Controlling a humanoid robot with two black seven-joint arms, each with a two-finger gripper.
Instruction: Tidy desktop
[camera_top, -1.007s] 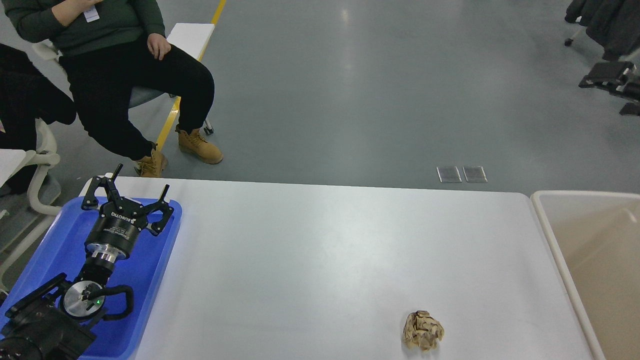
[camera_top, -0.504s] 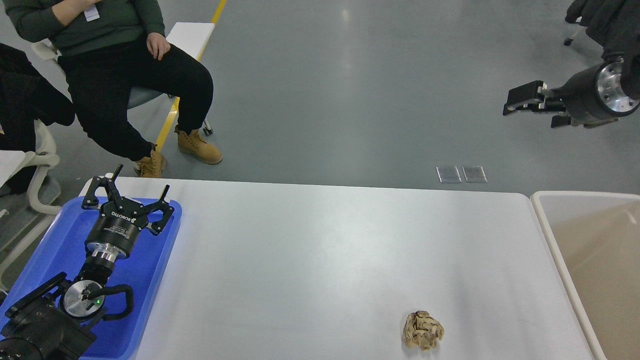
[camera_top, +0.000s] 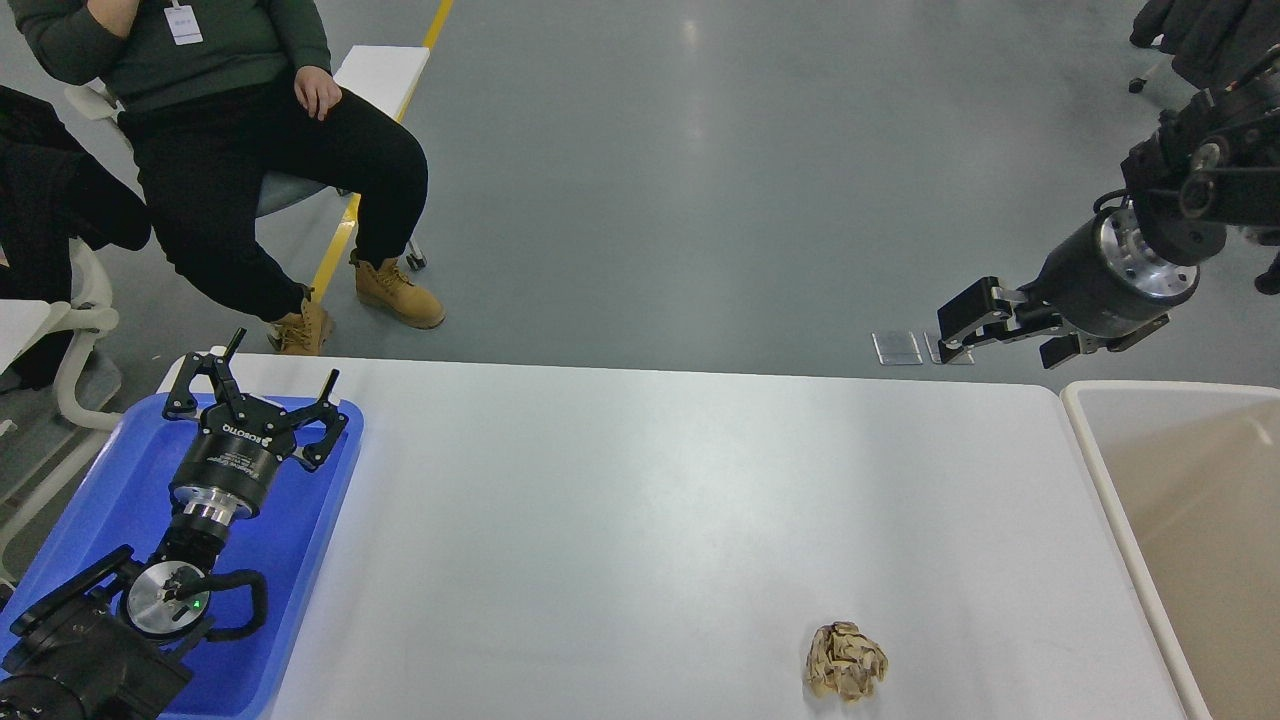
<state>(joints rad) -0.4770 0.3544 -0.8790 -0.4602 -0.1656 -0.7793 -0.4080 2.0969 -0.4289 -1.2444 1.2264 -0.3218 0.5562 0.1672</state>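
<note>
desktop: white top fills my lower view
paper wad: crumpled tan, near front edge, right of centre
left gripper: fingers spread, empty, over blue tray
right gripper: above far right corner, fingers open, empty
bin: beige, at right edge

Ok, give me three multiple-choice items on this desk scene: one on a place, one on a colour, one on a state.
1. Where does the crumpled paper ball lie?
A. in the tray
B. on the desktop, near its front right
C. in the bin

2. What colour is the tray under the left hand?
A. blue
B. red
C. green

3. How is the left hand?
A. shut on the paper
B. out of view
C. open and empty

Answers: 1 B, the ball sits on bare white tabletop, apart from the beige bin. 2 A, the tray is plainly blue. 3 C, its fingers stand spread with nothing between them.
</note>
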